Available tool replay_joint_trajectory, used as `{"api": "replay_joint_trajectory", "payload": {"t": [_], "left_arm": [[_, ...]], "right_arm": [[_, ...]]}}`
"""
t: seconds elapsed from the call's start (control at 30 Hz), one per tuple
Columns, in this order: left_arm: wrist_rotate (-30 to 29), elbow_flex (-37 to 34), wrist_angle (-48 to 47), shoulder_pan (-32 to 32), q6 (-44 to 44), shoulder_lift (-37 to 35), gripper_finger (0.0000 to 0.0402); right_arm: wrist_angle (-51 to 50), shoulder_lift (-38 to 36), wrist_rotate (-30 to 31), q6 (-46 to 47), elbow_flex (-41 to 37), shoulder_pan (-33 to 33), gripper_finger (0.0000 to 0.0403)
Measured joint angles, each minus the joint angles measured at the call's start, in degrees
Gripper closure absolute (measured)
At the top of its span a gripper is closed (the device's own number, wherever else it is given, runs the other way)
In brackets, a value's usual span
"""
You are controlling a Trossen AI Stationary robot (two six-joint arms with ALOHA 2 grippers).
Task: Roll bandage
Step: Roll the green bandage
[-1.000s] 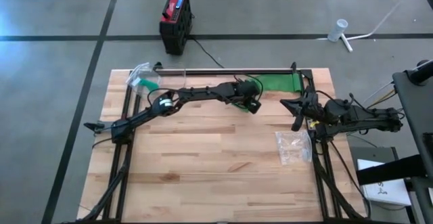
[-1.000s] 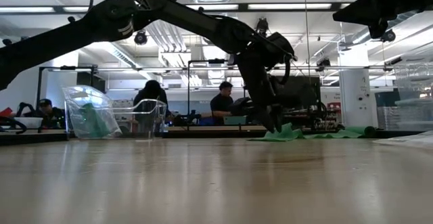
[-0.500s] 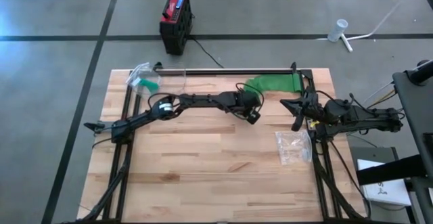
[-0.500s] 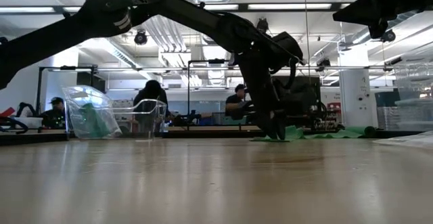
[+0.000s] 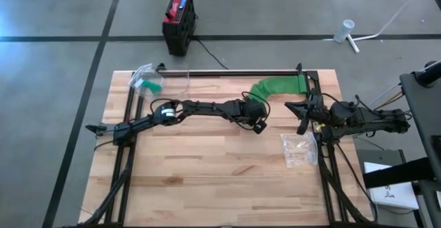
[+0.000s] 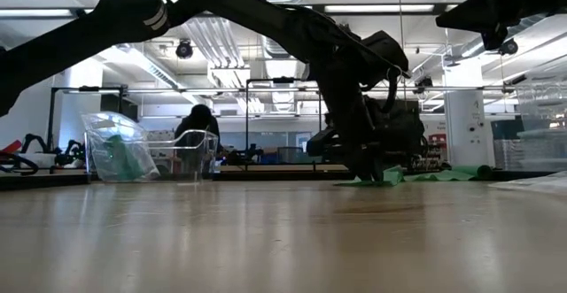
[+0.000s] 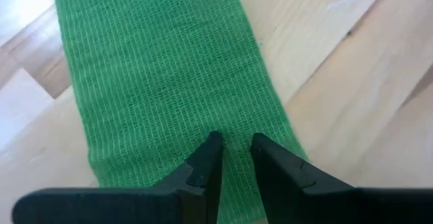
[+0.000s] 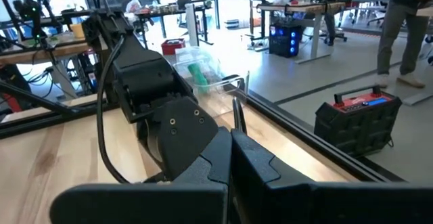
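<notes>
bandage: green strip (image 5: 277, 87) lies flat at the table's (image 5: 207, 180) far right edge, one end pulled inward, a small roll at the other.
left end effector: (image 7: 233, 158) pinches the bandage's near end, fingers nearly closed.
change: over the last second it has dragged that end toward mid-table.
meaning: likely straightening before rolling.
right end effector: (image 5: 301, 115) closed, empty, waiting just beside.

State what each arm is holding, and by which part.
Left gripper: green bandage, pinched at the near end of the flat strip. Right gripper: nothing, jaws shut.
</notes>
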Motion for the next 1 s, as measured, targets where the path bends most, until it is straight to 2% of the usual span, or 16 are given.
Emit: {"api": "replay_joint_trajectory", "payload": {"t": [0.17, 0.53, 1.0], "left_arm": [[-1.2, 0.19, 0.77, 0.89, 0.22, -0.3, 0.0327], [-1.55, -6.28, 2.31, -0.25, -0.26, -1.23, 0.0327], [-0.42, -5.05, -7.6, -8.08, -0.45, -1.53, 0.0327]], "right_arm": [[-0.03, 0.06, 0.0, 0.0, 0.0, 0.0, 0.04], [-0.02, 0.17, 0.0, 0.0, 0.0, 0.0, 0.04], [0.0, 0.17, 0.0, 0.0, 0.0, 0.0, 0.04]]}}
